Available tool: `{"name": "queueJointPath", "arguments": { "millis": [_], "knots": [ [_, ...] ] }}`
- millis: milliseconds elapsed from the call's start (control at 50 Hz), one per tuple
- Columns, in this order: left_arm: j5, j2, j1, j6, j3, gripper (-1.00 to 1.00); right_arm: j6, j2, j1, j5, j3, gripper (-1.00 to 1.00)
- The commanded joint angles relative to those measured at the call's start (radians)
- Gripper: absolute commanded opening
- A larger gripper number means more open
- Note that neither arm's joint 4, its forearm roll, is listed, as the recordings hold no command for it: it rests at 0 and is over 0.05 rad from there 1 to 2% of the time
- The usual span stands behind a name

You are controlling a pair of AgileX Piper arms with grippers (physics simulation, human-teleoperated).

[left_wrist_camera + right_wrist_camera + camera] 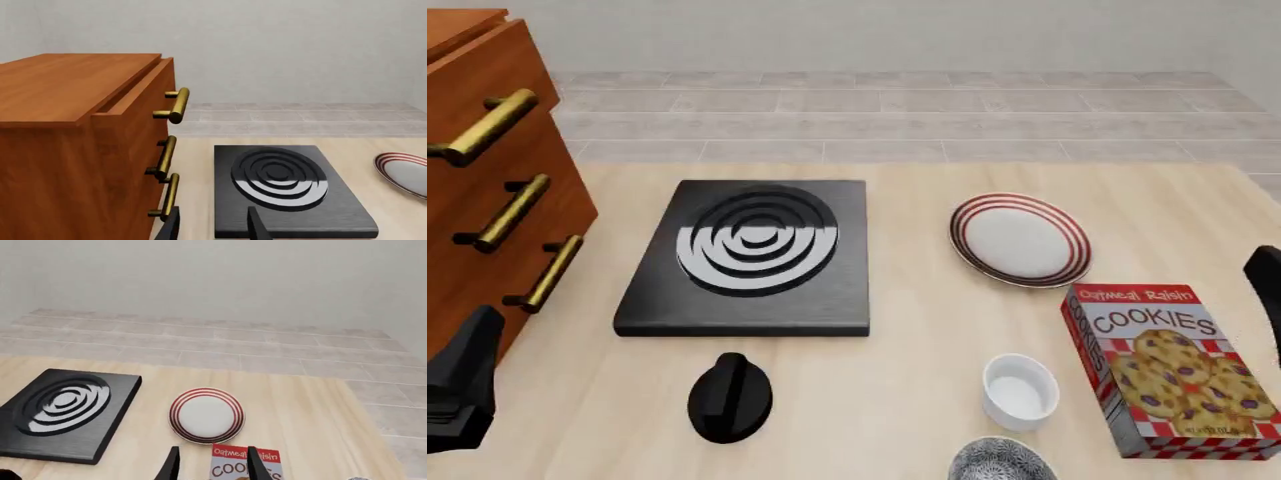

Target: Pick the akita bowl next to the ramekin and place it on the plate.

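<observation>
The right gripper [212, 464] shows only its two dark fingertips in the right wrist view, standing apart with nothing between them, so it is spread and empty. In the front view only a dark sliver of the right arm [1268, 300] is seen at the right edge of the table, beside the cookie box [1172, 368]. The left gripper [215, 226] is also spread and holds nothing; it sits at the near left, close to the wooden drawer cabinet [487, 190], and looks over the black stove burner [754, 258].

The akita bowl [1001, 462] lies at the near edge of the table, right of centre, and only its far half is visible in the front view. The ramekin [1021, 390] stands just beside it, a little farther and slightly to the right; I cannot tell if they touch. The plate [1020, 240] is farther away, almost in line beyond the ramekin, and is bare.

The bowl is round, so there is no long axis to align with. In my judgement the right arm is nearer, because the bowl is on its half of the table. The bowl lies nearer and to the left of the right gripper, which now looks beyond it toward the plate. The gripper would have to draw back and go down on the rim side away from the ramekin.
</observation>
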Motion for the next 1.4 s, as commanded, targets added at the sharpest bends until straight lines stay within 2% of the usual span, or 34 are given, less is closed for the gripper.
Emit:
{"name": "queueJointPath", "arguments": {
  "millis": [20,80,120,160,180,200,340,440,480,520,540,580,620,640,660,680,700,740,780,800,820,880,920,1000,1080,1120,1160,1200,1220,1260,1280,1320,1380,1400],
  "knots": [
    [0.000,0.000,0.000,0.000,0.000,1.00,-0.025,0.107,0.015,0.167,-0.212,1.00],
    [0.000,0.000,0.000,0.000,0.000,1.00,0.001,0.133,0.039,0.188,-0.247,1.00],
    [0.000,0.000,0.000,0.000,0.000,1.00,-0.011,0.161,0.008,0.206,-0.273,1.00],
    [0.000,0.000,0.000,0.000,0.000,1.00,0.016,0.184,0.037,0.230,-0.312,1.00],
    [0.000,0.000,0.000,0.000,0.000,1.00,-0.009,0.207,0.020,0.258,-0.342,1.00],
    [0.000,0.000,0.000,0.000,0.000,1.00,0.009,0.213,0.032,0.267,-0.357,1.00],
    [0.000,0.000,0.000,0.000,0.000,1.00,-0.016,0.284,0.035,0.354,-0.468,1.00],
    [0.000,0.000,0.000,0.000,0.000,1.00,-0.008,0.315,0.062,0.404,-0.520,1.00],
    [0.000,0.000,0.000,0.000,0.000,1.00,-0.049,0.322,0.047,0.425,-0.535,1.00],
    [0.000,0.000,0.000,0.000,0.000,1.00,-0.011,0.346,0.070,0.439,-0.544,1.00],
    [0.000,0.000,0.000,0.000,0.000,1.00,-0.030,0.348,0.067,0.443,-0.547,1.00],
    [0.000,0.000,0.000,0.000,0.000,1.00,-0.005,0.381,0.102,0.454,-0.550,1.00],
    [0.000,0.000,0.000,0.000,0.000,1.00,-0.049,0.403,0.089,0.470,-0.552,1.00],
    [0.000,0.000,0.000,0.000,0.000,1.00,-0.006,0.420,0.099,0.481,-0.547,1.00],
    [0.000,0.000,0.000,0.000,0.000,1.00,0.052,0.444,0.152,0.480,-0.557,1.00],
    [0.000,0.000,0.000,0.000,0.000,1.00,0.066,0.432,0.125,0.485,-0.572,1.00],
    [0.000,0.000,0.000,0.000,0.000,1.00,-0.001,0.448,0.132,0.499,-0.568,1.00],
    [0.000,0.000,0.000,0.000,0.000,1.00,0.044,0.451,0.144,0.511,-0.588,1.00],
    [0.000,0.000,0.000,0.000,0.000,1.00,-0.008,0.457,0.133,0.541,-0.601,1.00],
    [0.000,0.000,0.000,0.000,0.000,1.00,-0.008,0.457,0.133,0.541,-0.601,1.00],
    [0.000,0.000,0.000,0.000,0.000,1.00,0.067,0.485,0.152,0.562,-0.611,1.00],
    [0.000,0.000,0.000,0.000,0.000,1.00,0.029,0.491,0.142,0.582,-0.627,1.00],
    [0.000,0.000,0.000,0.000,0.000,1.00,0.117,0.519,0.185,0.600,-0.650,1.00],
    [0.000,0.000,0.000,0.000,0.000,1.00,0.118,0.546,0.190,0.645,-0.681,1.00],
    [0.000,0.000,0.000,0.000,0.000,1.00,0.092,0.558,0.168,0.685,-0.689,1.00],
    [0.000,0.000,0.000,0.000,0.000,1.00,0.115,0.573,0.177,0.700,-0.677,1.00],
    [0.000,0.000,0.000,0.000,0.000,1.00,0.046,0.562,0.126,0.723,-0.668,1.00],
    [0.000,0.000,0.000,0.000,0.000,1.00,0.045,0.567,0.132,0.736,-0.666,1.00],
    [0.000,0.000,0.000,0.000,0.000,1.00,0.018,0.559,0.106,0.750,-0.660,1.00],
    [0.000,0.000,0.000,0.000,0.000,1.00,0.031,0.561,0.114,0.760,-0.661,1.00],
    [0.000,0.000,0.000,0.000,0.000,1.00,-0.004,0.552,0.088,0.777,-0.654,1.00],
    [0.000,0.000,0.000,0.000,0.000,1.00,0.006,0.552,0.094,0.789,-0.658,1.00],
    [0.000,0.000,0.000,0.000,0.000,1.00,-0.045,0.526,0.051,0.818,-0.646,1.00],
    [0.000,0.000,0.000,0.000,0.000,1.00,-0.036,0.524,0.058,0.828,-0.640,1.00]
  ]
}}
